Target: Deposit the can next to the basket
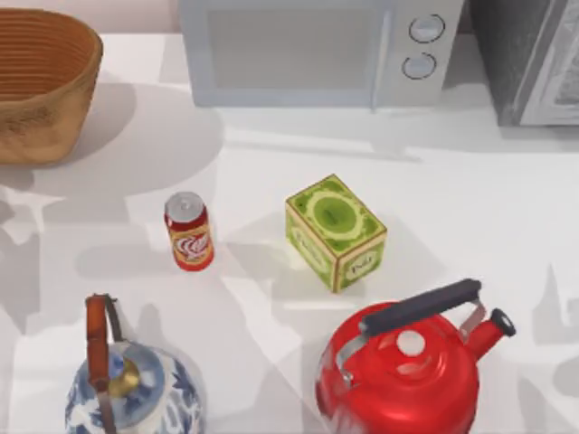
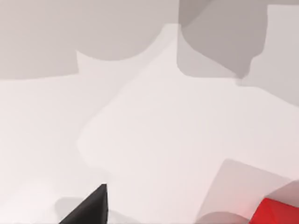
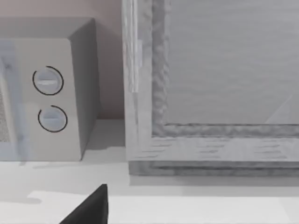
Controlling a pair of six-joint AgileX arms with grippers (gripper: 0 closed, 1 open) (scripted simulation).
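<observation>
The basket (image 1: 41,81) sits at the tabletop's (image 1: 470,208) far left corner, partly cut by the frame edge. The can (image 1: 189,231) stands upright left of centre, well apart from the basket, with bare white surface between them. Near the front edge, a blue-and-white ceramic jug (image 1: 127,389) with a brown handle stands just in front of the can. The green tea box (image 1: 336,231) sits at centre, right of the can with a clear gap. The red kettle (image 1: 403,366) stands in front of the box, close to it. A microwave (image 1: 312,50) lines the back edge, with a grey cabinet (image 1: 529,59) at the far right. The right side is open. Each wrist view shows one dark fingertip, left (image 2: 91,207) and right (image 3: 91,207); whether either gripper is spread or pressed together cannot be told.
</observation>
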